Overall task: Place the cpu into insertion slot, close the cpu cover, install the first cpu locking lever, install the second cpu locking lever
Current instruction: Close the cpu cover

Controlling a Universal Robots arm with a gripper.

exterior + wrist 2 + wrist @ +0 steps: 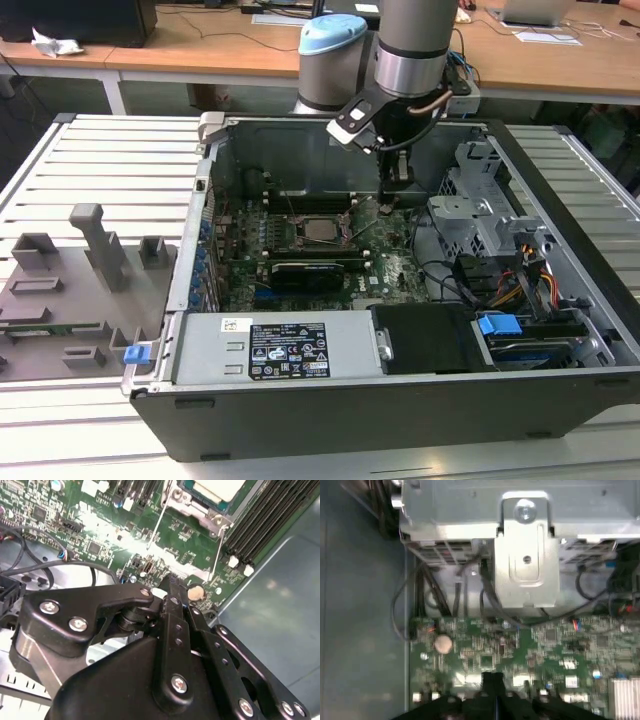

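The cpu (pixel 320 229) lies flat in the insertion slot (pixel 297 238) on the green motherboard; its pale metal top (pixel 220 487) also appears in the second wrist view. The cpu cover (pixel 320 213) seems to lie down around it as a silver frame (pixel 186 504). Two thin wire levers (pixel 155 524) (pixel 217 550) run from the slot toward my gripper; I cannot tell whether they are latched. My gripper (pixel 396 197) (pixel 172 583) (pixel 492 676) hovers over the board on the slot's side toward the exterior view's right. It is shut, with nothing between its fingers.
The open case's back wall (pixel 290 155) stands just behind the slot. A grey drive cage (pixel 480 215) (pixel 525 555) and bundled cables (pixel 520 280) sit at the exterior view's right. The power supply (pixel 285 345) fills the front. A grey fixture plate (pixel 70 290) lies outside the case.
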